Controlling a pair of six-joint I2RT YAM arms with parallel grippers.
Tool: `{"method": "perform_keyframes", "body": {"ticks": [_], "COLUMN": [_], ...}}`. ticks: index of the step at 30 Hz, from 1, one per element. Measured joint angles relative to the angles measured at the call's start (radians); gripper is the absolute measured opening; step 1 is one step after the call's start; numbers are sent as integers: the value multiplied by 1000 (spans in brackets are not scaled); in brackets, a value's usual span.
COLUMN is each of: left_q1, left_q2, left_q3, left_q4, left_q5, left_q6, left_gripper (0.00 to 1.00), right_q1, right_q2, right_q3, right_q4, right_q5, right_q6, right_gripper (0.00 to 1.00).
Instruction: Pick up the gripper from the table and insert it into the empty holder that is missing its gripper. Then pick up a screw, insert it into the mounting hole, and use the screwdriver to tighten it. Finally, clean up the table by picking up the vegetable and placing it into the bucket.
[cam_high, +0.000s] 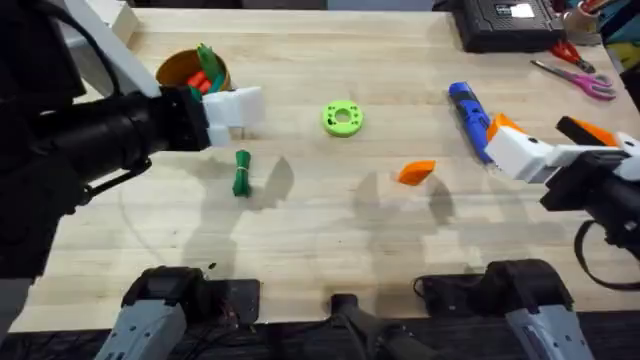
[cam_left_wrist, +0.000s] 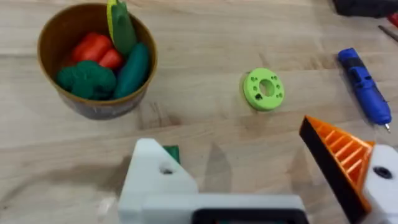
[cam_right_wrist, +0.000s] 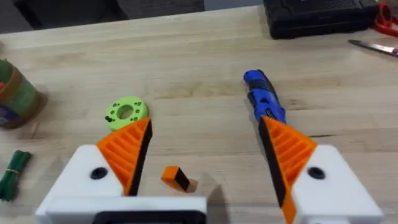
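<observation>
On the wooden worktop (cam_high: 300, 210), the left gripper (cam_left_wrist: 267, 180) hangs above the left part of the surface, its fingers spread wide and holding nothing. One of its fingers is the holder (cam_left_wrist: 155, 177), a plain white block with no orange tip; the other carries an orange ribbed pad. The right gripper (cam_right_wrist: 205, 155) hovers near the right edge, also wide open and empty, both of its fingers tipped in orange.

The gripper (cam_high: 416, 172), a small orange wedge, lies right of centre on the worktop, apart from both arms. The screwdriver (cam_high: 470, 118) lies towards the far right, its blue handle pointing to the far edge. The vegetable (cam_high: 241, 173), dark green and elongated, lies on the bare wood left of centre, nearer the front than the bucket (cam_high: 185, 70). The bucket stands towards the far left corner and holds orange-red and green toy vegetables. A lime-green ring (cam_high: 342, 118) lies near the middle, towards the far edge. No screw can be made out, perhaps being too small to show.
</observation>
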Motion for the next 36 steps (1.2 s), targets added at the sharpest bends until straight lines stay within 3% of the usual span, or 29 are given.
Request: {"method": "perform_keyframes", "body": {"ticks": [6, 13, 17, 18, 22, 31, 36], "left_q1": [-9, -84, -145, -190, -241, -295, -297], "left_q2": [-4, -133, -263, -355, -476, -731, -750], "left_q3": [0, -89, -229, -359, -523, -751, -790], "left_q4": [144, 378, 504, 625, 759, 832, 839], "left_q5": [16, 31, 30, 22, -4, -34, -40], "left_q6": [33, 86, 123, 135, 144, 148, 144], "left_gripper": [987, 988, 987, 987, 987, 987, 987], "right_q1": [0, 0, 0, 0, 0, 0, 0], "right_q2": [0, 0, 0, 0, 0, 0, 0], "right_q3": [0, 0, 0, 0, 0, 0, 0], "right_q4": [0, 0, 0, 0, 0, 0, 0], "right_q5": [0, 0, 0, 0, 0, 0, 0], "right_q6": [0, 0, 0, 0, 0, 0, 0], "right_gripper": [990, 990, 990, 990, 990, 990, 990]}}
